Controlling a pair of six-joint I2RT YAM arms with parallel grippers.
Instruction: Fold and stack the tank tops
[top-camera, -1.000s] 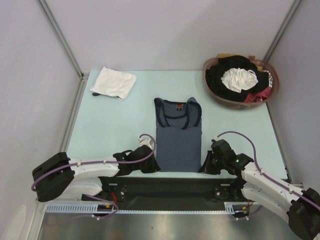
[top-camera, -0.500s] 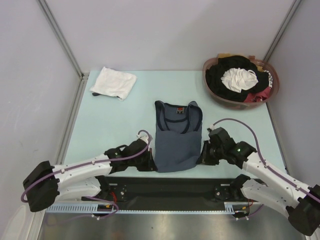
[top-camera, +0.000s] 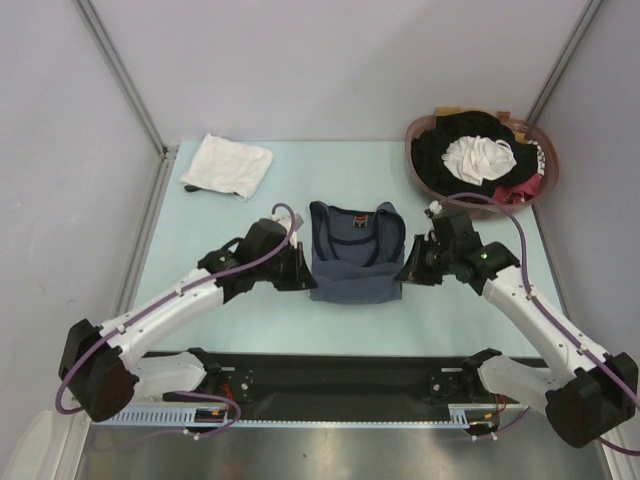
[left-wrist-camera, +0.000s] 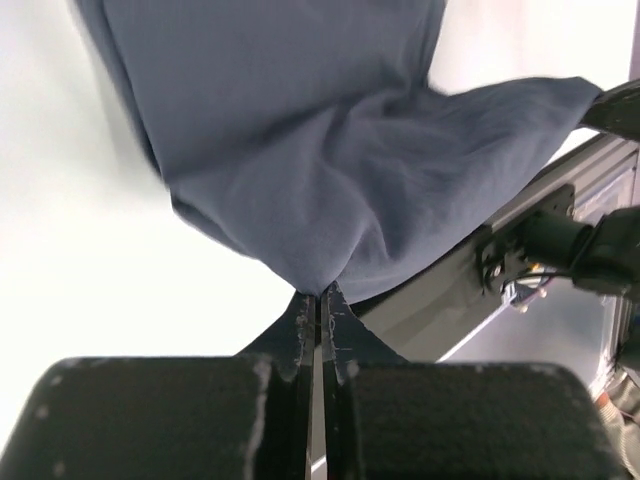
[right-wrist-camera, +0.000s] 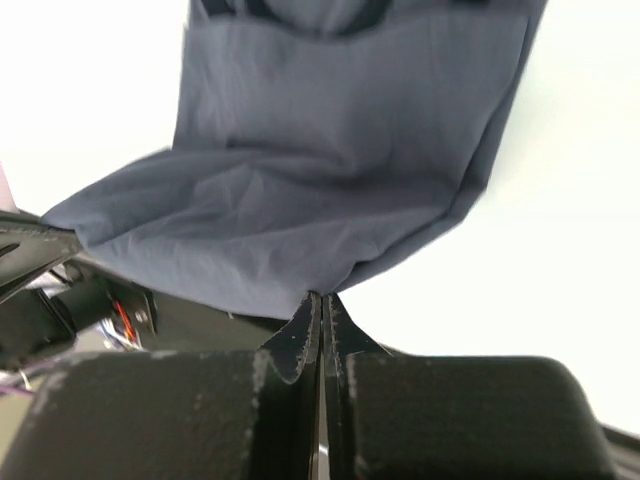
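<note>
The slate grey-blue tank top (top-camera: 355, 262) lies mid-table, neck toward the back, its lower half lifted and carried up over the upper half. My left gripper (top-camera: 305, 278) is shut on its left hem corner (left-wrist-camera: 322, 285). My right gripper (top-camera: 405, 277) is shut on its right hem corner (right-wrist-camera: 322, 290). Both hold the hem above the table, the cloth hanging in a fold between them. The white tank top (top-camera: 228, 164) lies folded at the back left of the table.
A pink basket (top-camera: 420, 170) full of black, white and red clothes stands at the back right. Grey walls close in the table on three sides. The black base rail (top-camera: 340, 375) runs along the near edge.
Both grippers have moved away from the near edge toward the back, carrying the grey-blue top's hem up over its body; the visible cloth is now about half as long.
</note>
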